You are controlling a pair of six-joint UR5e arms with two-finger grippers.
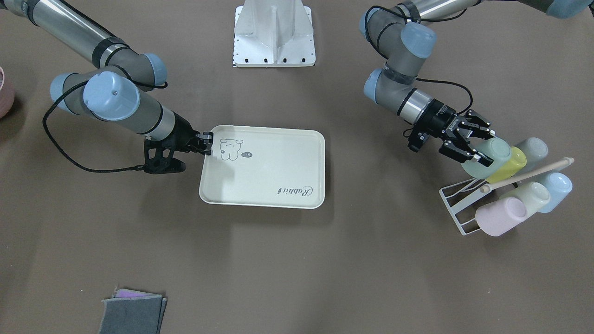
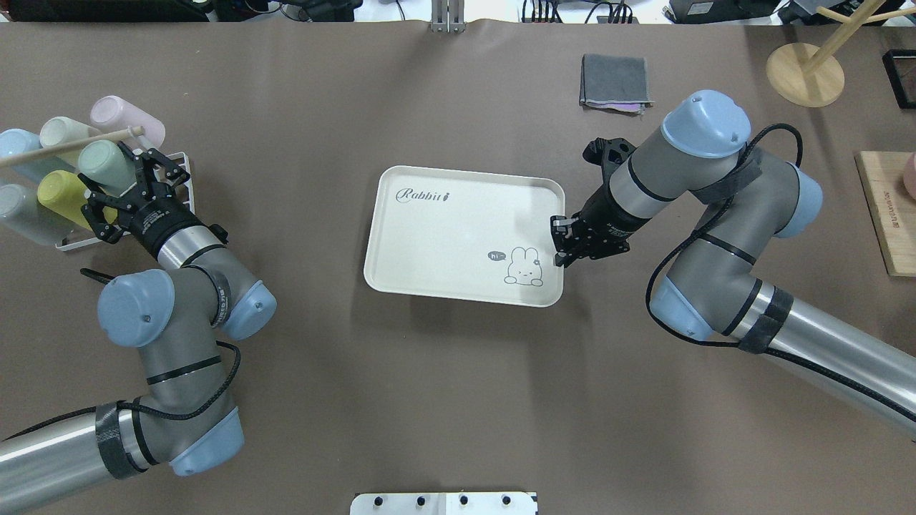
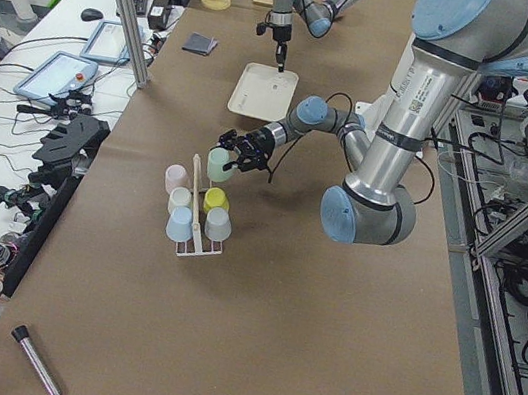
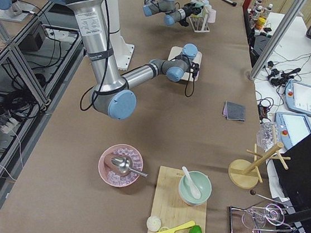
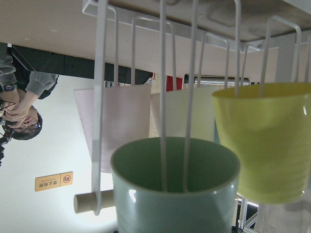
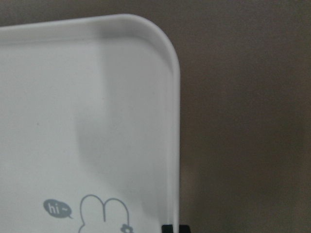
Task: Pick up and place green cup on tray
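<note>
Left gripper (image 1: 487, 148) was closed on the green cup (image 1: 497, 157), racked on the wire rack (image 1: 457, 204) by the bench's left end. Right gripper (image 1: 208, 147) looked clamped on the tray (image 1: 278, 162) rim, mid-bench.

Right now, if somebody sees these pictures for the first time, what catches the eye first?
The left claw grips a small mint-green plastic cup on the white wire rack at the robot's left. A cream rectangular plastic tray lies mid-table, the right claw at its rim.
</note>
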